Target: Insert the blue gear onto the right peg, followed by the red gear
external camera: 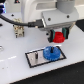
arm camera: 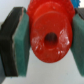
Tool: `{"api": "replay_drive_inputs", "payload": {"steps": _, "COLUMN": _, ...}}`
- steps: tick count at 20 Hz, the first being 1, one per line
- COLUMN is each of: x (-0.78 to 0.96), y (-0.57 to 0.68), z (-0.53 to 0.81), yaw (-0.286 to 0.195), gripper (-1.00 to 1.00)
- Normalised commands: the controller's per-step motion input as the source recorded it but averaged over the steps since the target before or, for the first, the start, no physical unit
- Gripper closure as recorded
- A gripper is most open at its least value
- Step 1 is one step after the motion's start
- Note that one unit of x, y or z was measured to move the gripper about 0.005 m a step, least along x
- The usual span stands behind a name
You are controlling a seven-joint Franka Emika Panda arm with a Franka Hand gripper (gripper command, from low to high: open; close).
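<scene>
Two gears matter here, and we read the first of them as already dealt with. Going from the exterior view's left, we see the plate (external camera: 44, 56), a white rectangle with a black border, lying toward the near edge of the white table (external camera: 12, 62), roughly midway along it. On the plate's left half a thin dark pin (external camera: 36, 55) stands bare. On its right half sits the blue gear (external camera: 51, 52), flat and level, and we can see the right peg itself as a dark stub sticking up out of that gear's hub. Further right and above, the gripper (external camera: 59, 37) hangs clear of the table with the red gear (external camera: 59, 37) between its green pads. In the wrist view we see the red gear (arm camera: 50, 38) filling the frame, its centre hole facing the camera, with the pads (arm camera: 23, 41) pressed against its rim on both sides, so the fingers are closed firmly on it and only as wide as the gear. We take the step in hand to be the carrying of the red gear toward the plate. It hangs near the blue gear, above and a little to the exterior view's right of it, not touching. The next move, in our judgement, calls for bringing the red gear's hole directly over the blue gear's hub, keeping it level, then lowering straight down before the fingers let go.
</scene>
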Motion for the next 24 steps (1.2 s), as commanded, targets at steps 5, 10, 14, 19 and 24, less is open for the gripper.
{"api": "replay_drive_inputs", "payload": {"steps": 5, "x": 0.50, "y": -0.13, "z": 0.00, "yaw": 0.000, "gripper": 1.00}}
{"api": "replay_drive_inputs", "payload": {"steps": 10, "x": 0.16, "y": -0.18, "z": -0.12, "yaw": 0.000, "gripper": 1.00}}
{"api": "replay_drive_inputs", "payload": {"steps": 14, "x": 0.12, "y": -0.23, "z": -0.05, "yaw": 0.000, "gripper": 1.00}}
{"api": "replay_drive_inputs", "payload": {"steps": 19, "x": 0.06, "y": -0.08, "z": 0.27, "yaw": 0.000, "gripper": 1.00}}
{"api": "replay_drive_inputs", "payload": {"steps": 24, "x": 0.03, "y": -0.12, "z": 0.24, "yaw": 0.000, "gripper": 1.00}}
